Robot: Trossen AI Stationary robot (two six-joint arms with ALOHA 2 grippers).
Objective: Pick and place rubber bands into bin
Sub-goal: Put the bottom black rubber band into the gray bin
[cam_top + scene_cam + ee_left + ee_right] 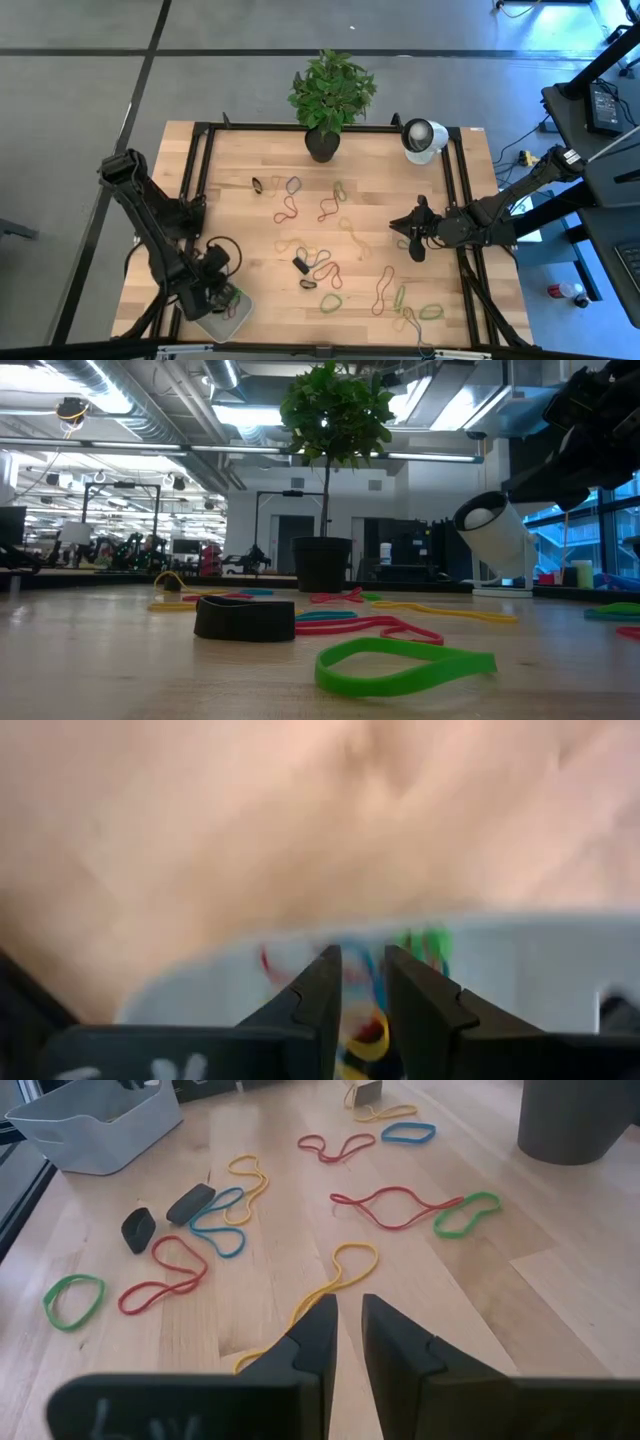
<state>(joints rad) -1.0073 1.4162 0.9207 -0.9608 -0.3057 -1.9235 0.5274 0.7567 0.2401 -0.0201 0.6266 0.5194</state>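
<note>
Left tool (222,296) over bin (232,318) on wooden table (240,220).

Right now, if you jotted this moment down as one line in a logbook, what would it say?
left gripper: over bin, jaws slightly apart | right gripper: above yellow band, empty | rubber bands: many on table

Left gripper (226,297) hangs at the desk's near-left corner, jaws slightly parted; right gripper (405,229) waits mid-right, jaws narrowly apart.
</note>
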